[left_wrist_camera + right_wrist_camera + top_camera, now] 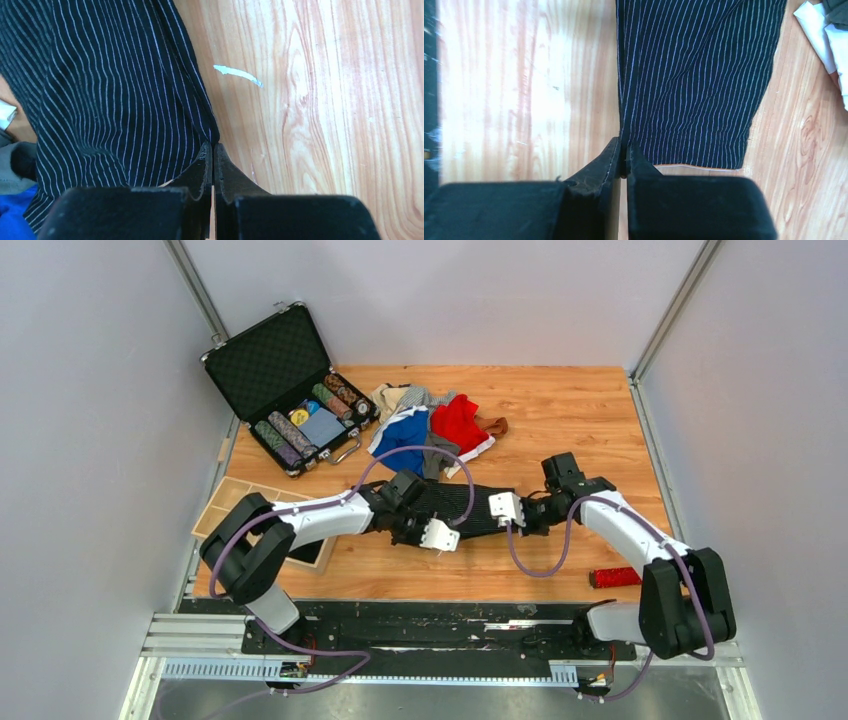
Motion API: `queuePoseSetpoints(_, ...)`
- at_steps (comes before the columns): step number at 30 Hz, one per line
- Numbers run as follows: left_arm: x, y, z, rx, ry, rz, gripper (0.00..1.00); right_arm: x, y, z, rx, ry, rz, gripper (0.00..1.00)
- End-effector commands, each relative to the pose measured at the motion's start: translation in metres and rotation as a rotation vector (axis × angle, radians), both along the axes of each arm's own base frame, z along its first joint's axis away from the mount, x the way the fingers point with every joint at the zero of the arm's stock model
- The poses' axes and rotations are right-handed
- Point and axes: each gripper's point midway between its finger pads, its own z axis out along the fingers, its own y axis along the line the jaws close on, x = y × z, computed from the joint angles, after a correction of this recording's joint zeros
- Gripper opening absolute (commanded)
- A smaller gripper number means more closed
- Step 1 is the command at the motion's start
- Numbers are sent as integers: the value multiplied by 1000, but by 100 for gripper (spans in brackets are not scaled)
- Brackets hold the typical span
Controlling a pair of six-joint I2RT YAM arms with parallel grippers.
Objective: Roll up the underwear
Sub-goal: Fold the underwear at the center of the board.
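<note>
A black underwear with thin white stripes lies flat mid-table, stretched between my two grippers. My left gripper is shut on its left near edge; in the left wrist view the fingertips pinch the cloth's edge. My right gripper is shut on its right near corner; in the right wrist view the tips grip the cloth's edge. A pile of other underwear lies behind: blue with white trim, red, beige, grey.
An open black case with striped poker chips stands at the back left. A wooden tray lies at the left edge under my left arm. A red bristly stick lies at the near right. A white scrap lies on the wood.
</note>
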Motion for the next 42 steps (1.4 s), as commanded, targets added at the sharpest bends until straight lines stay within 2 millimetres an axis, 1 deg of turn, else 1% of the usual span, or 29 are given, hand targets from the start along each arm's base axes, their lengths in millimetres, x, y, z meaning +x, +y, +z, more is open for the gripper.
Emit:
queuePoseSetpoints(1,-7,-3,37,-71,68,9,0,-41,6,24,56,207,-60,0)
queuePoseSetpoints(5,-30,2,46,-73,187,4,0,-61,3,20,43,276,-71,0)
queuePoseSetpoints(8,-49,8,51,-47,333,-7,0,-76,4,20,36,341,-71,0)
queuePoseSetpoints(12,-69,14,52,-18,461,-54,0,-82,8,21,40,392,-82,0)
queuePoseSetpoints(16,-72,15,55,-4,511,-45,0,-88,10,21,35,484,-105,0)
queuePoseSetpoints(17,-69,12,59,-18,527,-41,0,-90,11,21,30,512,-112,0)
queuePoseSetpoints(21,-74,14,69,21,643,-46,0,-96,11,24,27,569,-113,0)
queuePoseSetpoints(23,-72,12,72,34,671,-49,0,-96,11,24,21,580,-119,0)
queuePoseSetpoints(30,-57,12,75,94,749,-57,0,-83,10,29,24,658,-174,0)
queuePoseSetpoints(32,-46,10,80,106,752,-62,0,-78,10,29,25,688,-184,0)
queuePoseSetpoints(33,-46,12,77,126,778,-54,0,-75,9,30,24,698,-191,0)
queuePoseSetpoints(34,-38,9,81,115,764,-52,0,-72,9,30,23,706,-198,0)
queuePoseSetpoints(35,-37,10,78,126,784,-45,0,-70,8,29,21,714,-204,0)
queuePoseSetpoints(36,-30,8,78,122,781,-39,0,-67,7,28,19,725,-210,0)
queuePoseSetpoints(37,-28,9,78,128,789,-33,0,-64,5,28,20,734,-221,0)
queuePoseSetpoints(42,-2,3,72,124,780,7,0,-45,-1,28,45,805,-284,0)
